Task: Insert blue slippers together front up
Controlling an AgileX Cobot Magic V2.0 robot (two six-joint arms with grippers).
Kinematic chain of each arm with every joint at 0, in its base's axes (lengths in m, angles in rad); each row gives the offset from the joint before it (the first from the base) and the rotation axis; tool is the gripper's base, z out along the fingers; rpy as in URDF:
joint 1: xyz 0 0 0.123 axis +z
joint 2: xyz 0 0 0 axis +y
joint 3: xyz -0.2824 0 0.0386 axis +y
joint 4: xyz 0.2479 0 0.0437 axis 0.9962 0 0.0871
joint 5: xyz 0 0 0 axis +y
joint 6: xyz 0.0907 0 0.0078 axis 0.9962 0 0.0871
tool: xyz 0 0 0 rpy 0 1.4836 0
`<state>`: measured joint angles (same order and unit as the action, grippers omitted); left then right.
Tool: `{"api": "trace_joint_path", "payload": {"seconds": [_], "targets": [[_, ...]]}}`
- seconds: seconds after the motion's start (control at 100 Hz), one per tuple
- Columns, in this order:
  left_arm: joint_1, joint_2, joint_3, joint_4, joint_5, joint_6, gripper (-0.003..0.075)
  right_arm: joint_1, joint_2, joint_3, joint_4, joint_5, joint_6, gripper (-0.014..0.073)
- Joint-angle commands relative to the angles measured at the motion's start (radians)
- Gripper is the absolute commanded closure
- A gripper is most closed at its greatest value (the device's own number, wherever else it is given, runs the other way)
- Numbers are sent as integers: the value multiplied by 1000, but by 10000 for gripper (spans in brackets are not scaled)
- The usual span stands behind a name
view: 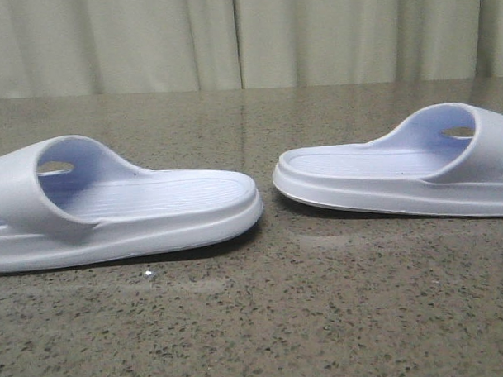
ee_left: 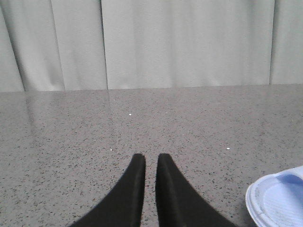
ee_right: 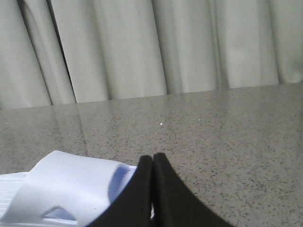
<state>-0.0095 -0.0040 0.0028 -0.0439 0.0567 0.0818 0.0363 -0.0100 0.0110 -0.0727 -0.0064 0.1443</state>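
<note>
Two pale blue slippers lie sole-down on the speckled table, heel ends facing each other with a gap between. The left slipper [view: 153, 204] has its strap at the far left. The right slipper [view: 375, 172] has its strap at the far right. Neither gripper shows in the front view. My left gripper [ee_left: 150, 158] is empty over bare table, its fingers almost together with a narrow slit; one slipper's rounded end [ee_left: 279, 198] lies beside it. My right gripper [ee_right: 153, 157] is shut and empty, just beside and above a slipper's strap [ee_right: 71, 189].
The grey speckled table [view: 256, 321] runs back to a pale curtain [view: 246, 40] along its far edge. Nothing else stands on the table in these views.
</note>
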Motion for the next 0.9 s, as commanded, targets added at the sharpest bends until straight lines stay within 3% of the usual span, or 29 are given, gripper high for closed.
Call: {"api": "trace_joint_path", "payload": {"seconds": [0.0,0.4,0.57,0.89], "targets": [[-5,-29,8,-1,-80,-11,704,-5,-19,19,1,-78,-4,701],[-5,-29,8,-48,-80,-11,705,-5,-19,19,1,-76,-4,701],[-5,-29,-3,-167,-84,-11,705,-5,-19,12,1,-73,-4,700],[-5,11,-141,-301,8,-11,705,-5,13,-129,16,87,23,700]]}}
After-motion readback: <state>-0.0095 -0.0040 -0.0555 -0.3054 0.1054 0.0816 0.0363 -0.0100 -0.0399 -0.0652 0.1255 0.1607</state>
